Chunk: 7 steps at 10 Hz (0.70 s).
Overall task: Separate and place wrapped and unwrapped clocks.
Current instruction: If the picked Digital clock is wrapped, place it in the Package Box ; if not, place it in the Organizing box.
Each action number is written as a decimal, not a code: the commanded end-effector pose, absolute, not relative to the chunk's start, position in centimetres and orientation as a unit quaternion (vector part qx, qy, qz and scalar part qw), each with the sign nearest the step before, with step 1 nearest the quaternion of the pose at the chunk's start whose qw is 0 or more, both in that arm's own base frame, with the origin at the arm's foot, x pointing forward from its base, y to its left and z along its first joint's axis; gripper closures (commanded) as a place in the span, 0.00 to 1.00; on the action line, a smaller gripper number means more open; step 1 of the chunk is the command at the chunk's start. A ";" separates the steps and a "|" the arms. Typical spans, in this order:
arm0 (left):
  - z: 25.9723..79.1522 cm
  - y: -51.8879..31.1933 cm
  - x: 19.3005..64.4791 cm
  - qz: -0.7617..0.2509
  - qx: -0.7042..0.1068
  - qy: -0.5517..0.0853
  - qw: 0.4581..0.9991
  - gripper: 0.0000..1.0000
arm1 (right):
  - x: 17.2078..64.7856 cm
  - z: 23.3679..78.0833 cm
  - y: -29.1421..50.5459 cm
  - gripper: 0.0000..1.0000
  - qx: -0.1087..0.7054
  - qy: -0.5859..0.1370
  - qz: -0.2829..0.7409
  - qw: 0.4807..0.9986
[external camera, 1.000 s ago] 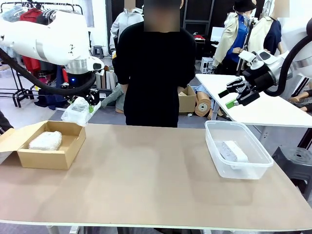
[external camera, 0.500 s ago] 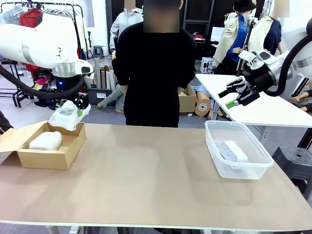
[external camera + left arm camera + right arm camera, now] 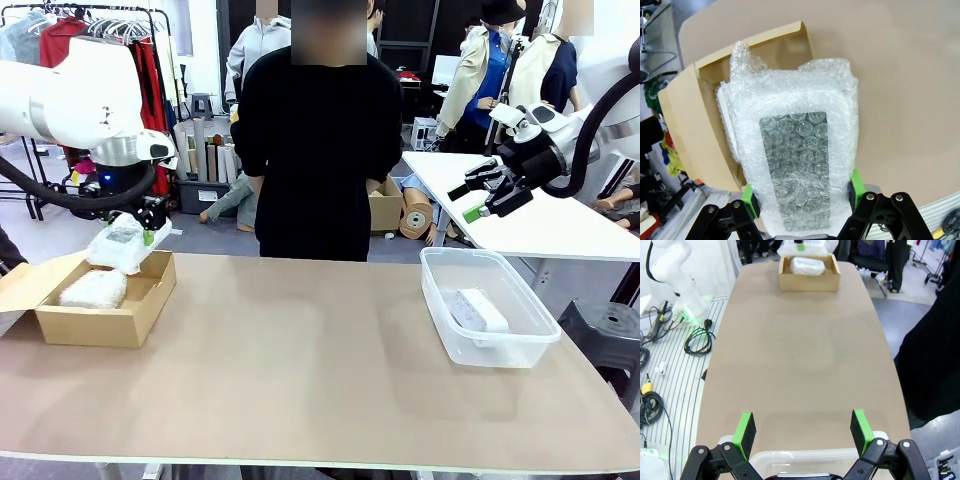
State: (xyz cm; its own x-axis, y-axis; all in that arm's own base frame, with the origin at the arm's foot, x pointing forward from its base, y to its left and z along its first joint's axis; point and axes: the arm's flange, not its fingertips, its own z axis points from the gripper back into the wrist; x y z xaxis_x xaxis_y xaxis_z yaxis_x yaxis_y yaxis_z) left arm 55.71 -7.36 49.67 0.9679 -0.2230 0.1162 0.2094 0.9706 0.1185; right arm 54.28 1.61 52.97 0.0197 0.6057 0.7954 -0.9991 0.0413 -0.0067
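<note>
The left pincer (image 3: 802, 197) is clamped on one end of a bubble-wrapped white block (image 3: 795, 160), whose long axis runs straight out from the fingers, above the brown cardboard box's (image 3: 95, 300) far corner. Another wrapped block (image 3: 92, 288) lies inside. The right pincer (image 3: 802, 432) hangs spread apart above the clear plastic tub (image 3: 485, 345) holding the bare white rounded block (image 3: 478, 310) on the tan tabletop (image 3: 300, 360).

This is looking like a robot testing lab set up inside a big open hall — not a home or a shop. A clothes rack (image 3: 95, 20) with hanging garments is standing at the back left, cardboard rolls (image 3: 205, 150) are leaning nearby, and a second white table (image 3: 540, 215) is sitting to the right. Cables (image 3: 695, 340) are lying loose on the ribbed platform (image 3: 670, 390) beside the brown table (image 3: 320, 370) — a working space.
</note>
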 end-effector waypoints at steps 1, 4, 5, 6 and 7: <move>49.2 -7.0 55.0 -0.117 0.063 -0.084 0.988 1.00 | 54.2 53.3 1.7 0.00 0.303 -0.324 0.623 0.645; 47.4 -6.3 54.8 -0.110 0.058 -0.081 0.989 1.00 | 54.2 53.3 1.7 0.00 0.303 -0.324 0.623 0.645; 46.6 -6.0 54.8 -0.098 0.067 -0.084 0.989 1.00 | 54.2 53.3 1.7 0.00 0.303 -0.324 0.623 0.645; 45.9 -5.8 54.9 -0.085 0.073 -0.087 0.990 1.00 | 54.2 53.3 1.7 0.00 0.303 -0.324 0.623 0.645; 45.3 -5.6 55.0 -0.076 0.075 -0.087 0.990 1.00 | 54.2 53.3 1.7 0.00 0.303 -0.324 0.623 0.645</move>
State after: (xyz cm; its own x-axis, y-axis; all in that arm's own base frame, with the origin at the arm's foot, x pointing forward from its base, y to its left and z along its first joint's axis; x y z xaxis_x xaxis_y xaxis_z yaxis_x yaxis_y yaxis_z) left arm 55.29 -5.98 45.77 0.9717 -0.1943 0.1342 0.1774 0.9757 0.1282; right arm 54.28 1.61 52.97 0.0197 0.6057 0.7954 -0.9991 0.0413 -0.0067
